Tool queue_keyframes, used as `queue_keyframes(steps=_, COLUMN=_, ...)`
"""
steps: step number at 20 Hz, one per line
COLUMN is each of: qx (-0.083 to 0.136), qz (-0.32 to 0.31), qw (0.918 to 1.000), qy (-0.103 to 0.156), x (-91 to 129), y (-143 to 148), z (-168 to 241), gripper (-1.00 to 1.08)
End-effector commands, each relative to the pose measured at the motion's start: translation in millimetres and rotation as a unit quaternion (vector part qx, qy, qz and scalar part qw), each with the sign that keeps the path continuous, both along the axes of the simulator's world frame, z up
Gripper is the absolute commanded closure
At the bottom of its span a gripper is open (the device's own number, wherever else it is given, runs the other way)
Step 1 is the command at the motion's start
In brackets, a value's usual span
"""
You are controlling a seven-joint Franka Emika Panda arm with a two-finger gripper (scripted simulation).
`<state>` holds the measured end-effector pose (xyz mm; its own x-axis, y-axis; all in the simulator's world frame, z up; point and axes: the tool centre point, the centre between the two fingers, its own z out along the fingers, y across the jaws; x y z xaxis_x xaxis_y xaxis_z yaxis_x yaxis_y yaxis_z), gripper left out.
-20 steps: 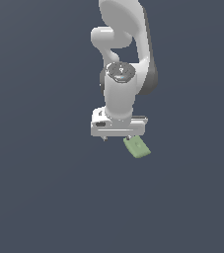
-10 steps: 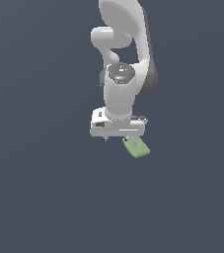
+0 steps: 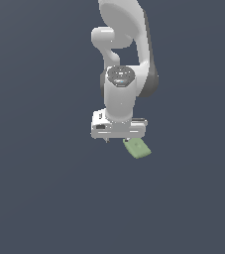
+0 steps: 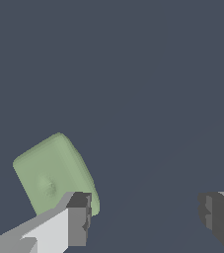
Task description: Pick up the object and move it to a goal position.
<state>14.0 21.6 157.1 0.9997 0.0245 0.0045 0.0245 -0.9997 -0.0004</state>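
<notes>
From the wrist we see the gripper (image 4: 145,217) with jaws wide apart and holding nothing, the pale green slab (image 4: 54,173) lying off-centre just behind one dark fingertip (image 4: 80,217) rather than in the gap. Closing from here, we judge, would likely clip the slab's edge and shove it aside. In the exterior view the matte, round-cornered slab (image 3: 137,148) lies at about four o'clock of the smooth white hand, on a plain dark slate ground (image 3: 39,188).

object (image 3: 137,148) below gripper (image 3: 118,139), beside one finger (image 4: 74,217)
</notes>
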Motion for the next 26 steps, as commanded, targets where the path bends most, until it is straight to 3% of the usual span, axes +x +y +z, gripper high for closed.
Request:
queue_keyframes(steps=1, qx=0.003, qz=0.004, qw=1.0000, qy=0.007, x=0.9, y=0.9, z=-3.1, gripper=-0.60)
queue_keyframes(steps=8, qx=0.026, qz=0.028, qw=0.9983, qy=0.044, x=5.6, y=6.8, z=-18.9, gripper=-0.60)
queue_keyframes(steps=14, qx=0.068, qz=0.063, qw=0.9915, qy=0.092, x=9.9, y=16.8, z=-39.6, gripper=-0.60)
queue_keyframes(steps=20, qx=0.132, qz=0.106, qw=0.9754, qy=0.140, x=12.3, y=29.8, z=-60.5, gripper=-0.60)
queue_keyframes(steps=26, qx=0.209, qz=0.151, qw=0.9499, qy=0.177, x=12.4, y=42.2, z=-76.0, gripper=-0.60)
